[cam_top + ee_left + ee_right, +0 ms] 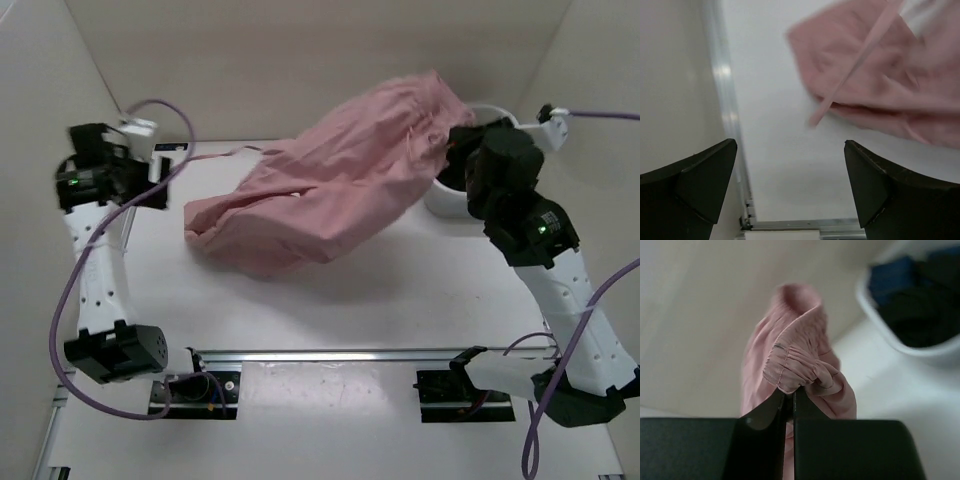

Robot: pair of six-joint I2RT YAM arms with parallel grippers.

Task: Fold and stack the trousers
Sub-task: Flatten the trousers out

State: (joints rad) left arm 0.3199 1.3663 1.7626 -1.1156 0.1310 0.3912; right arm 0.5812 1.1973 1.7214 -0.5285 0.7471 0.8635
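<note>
White tabletop point(400, 300): right gripper point(789, 399) pinches the gathered waist of the dusty-pink thin fabric trousers point(330, 190) up at 2 o'clock, probably to drape them flat; left gripper point(790, 175) sits spread wide at 10 o'clock.

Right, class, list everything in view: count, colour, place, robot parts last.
trousers: one, dusty pink, waistband lifted far right, rest draped to table centre
drawstring: one, pink, trailing left of trousers
basket: one, white, far right
clothes: count unclear, dark blue and black, inside basket
table: one, white, beneath all
rail: one, silver, near edge
cables: two, purple, one by each arm
left arm: one, white and black, left, jaws open, empty
right arm: one, white and black, right, jaws shut on trousers
</note>
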